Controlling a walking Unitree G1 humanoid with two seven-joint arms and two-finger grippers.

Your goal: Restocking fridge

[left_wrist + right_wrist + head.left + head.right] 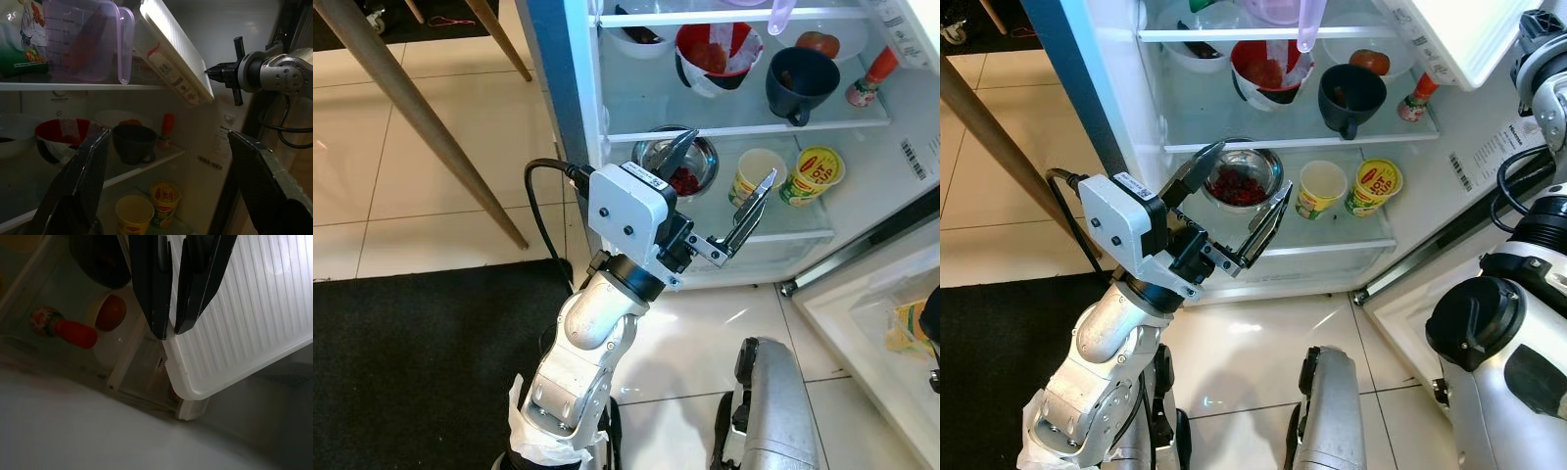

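So the left gripper (1234,201) is up in front of the open fridge (578,117) with its two black fingers (85,181) spread wide and nothing between them. It points at the middle shelf, towards the dark mug and red bottle, so my guess is it's either about to reach in there or just waiting its turn.

The right gripper (173,330) is the one actually doing something. Its fingers are pinched nearly together on the edge of a white ribbed tray (244,323), which it holds tilted up high at the top right of the fridge opening. You can see that tray in the left wrist view too, slanting down past a purple measuring jug (90,41) on the top shelf. I'd guess the tilt is there to get it past the shelf edge and slide it in, but I can't tell which slot it's meant for.

Further out, the middle shelf has a red bowl (1271,67), a dark mug (1351,93), a tomato (1371,61) on a plate and a small red bottle (1417,95). The lower shelf has two noodle cups (1349,186) just beside the steel bowl. The fridge door (871,313) hangs open on the robot's right, above white floor tiles.
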